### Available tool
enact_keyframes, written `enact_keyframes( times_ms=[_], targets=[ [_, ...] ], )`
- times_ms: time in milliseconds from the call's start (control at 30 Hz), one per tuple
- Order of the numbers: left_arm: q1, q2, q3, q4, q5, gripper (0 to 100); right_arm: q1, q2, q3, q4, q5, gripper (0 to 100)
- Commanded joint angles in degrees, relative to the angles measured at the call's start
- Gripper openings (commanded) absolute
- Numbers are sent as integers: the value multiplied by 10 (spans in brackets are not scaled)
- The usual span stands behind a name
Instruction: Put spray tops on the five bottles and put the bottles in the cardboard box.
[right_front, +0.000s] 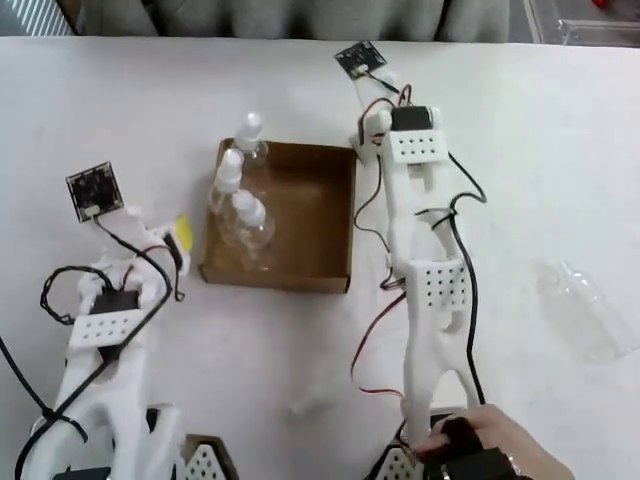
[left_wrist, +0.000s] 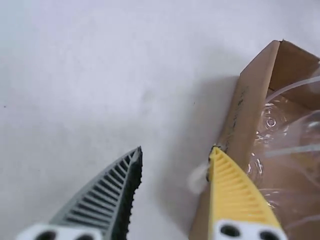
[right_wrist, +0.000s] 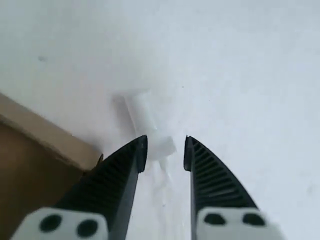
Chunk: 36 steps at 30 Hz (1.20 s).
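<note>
Small white plastic spray top (right_wrist: 145, 120) on white surface (right_wrist: 240, 60): prob. light, stiff, slick; grip wide head, not tube. Right hand (right_wrist: 165, 142) apart over it; left hand (left_wrist: 176, 152) apart too.

Bright, even light w/ soft shadows; white table (right_front: 540, 130) glares.
</note>
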Motion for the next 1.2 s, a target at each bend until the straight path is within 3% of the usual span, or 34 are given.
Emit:
enact_keyframes(
  times_ms=[0,233,433,767,1167],
  targets=[
    [-4,2,-33,-13,3,211,10,22,-84,-4,9,97],
    [-4,2,-33,-13,2,211,8,80,-135,0,9,211],
    [-4,2,-33,-13,1,211,7,98,-135,26,47,158],
    [-4,2,-32,-13,1,211,-4,99,-136,72,84,159],
    [-4,2,-32,-13,0,211,-4,85,-140,81,90,120]
  ],
)
